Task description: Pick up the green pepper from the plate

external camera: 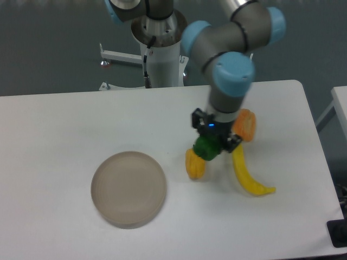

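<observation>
Single-arm rig above a white worktop (59, 135), fixed overhead-oblique view. The gripper (212, 145) is clamped on the green pepper (205, 147), which shows as a glossy green mass between and just below the dark fingers; only its lower left part is exposed, the stem being hidden. The pepper hangs clear of the worktop, judged from its position over other items rather than from any visible gap. The grip is from above, wrist pointing down, which suits a rounded, lobed object that offers no handle and would likely roll under a side approach.

The plate (128, 189) lies well apart from the gripper, down and to the left of it in the view. Its flat grey-beige surface carries nothing, so the pepper is plainly off the plate and the pick itself appears accomplished.

Directly beneath and slightly left of the gripper sits a yellow-orange pepper (194, 164), partly overlapped in the view by the held pepper. Below and to the right of the gripper lies a banana (246, 177), curved. Immediately to the right, partly hidden behind the wrist, is an orange wedge-shaped item (247, 124) whose identity cannot be told. Whether the held pepper touches any of these cannot be determined
</observation>
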You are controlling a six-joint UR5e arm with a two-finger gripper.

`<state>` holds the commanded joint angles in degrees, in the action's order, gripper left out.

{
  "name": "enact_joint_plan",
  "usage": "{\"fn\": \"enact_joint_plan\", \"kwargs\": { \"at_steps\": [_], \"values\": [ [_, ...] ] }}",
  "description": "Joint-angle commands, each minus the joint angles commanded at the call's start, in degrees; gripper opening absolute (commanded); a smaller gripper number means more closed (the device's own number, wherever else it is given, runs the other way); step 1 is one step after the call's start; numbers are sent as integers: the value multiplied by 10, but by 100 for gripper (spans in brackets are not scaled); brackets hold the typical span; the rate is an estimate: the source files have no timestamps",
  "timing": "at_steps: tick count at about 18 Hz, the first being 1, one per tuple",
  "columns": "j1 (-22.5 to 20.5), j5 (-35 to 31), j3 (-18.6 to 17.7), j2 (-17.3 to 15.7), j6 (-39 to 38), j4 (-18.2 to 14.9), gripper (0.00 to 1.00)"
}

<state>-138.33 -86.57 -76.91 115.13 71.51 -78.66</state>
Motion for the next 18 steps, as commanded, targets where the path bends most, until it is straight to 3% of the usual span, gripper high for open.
{"fn": "enact_joint_plan", "kwargs": {
  "at_steps": [3,9,18],
  "values": [
    [-27,-1,2,6,79,0,11],
    [-34,-14,8,9,136,4,13],
    [-28,-30,13,11,138,4,13]
  ]
}}
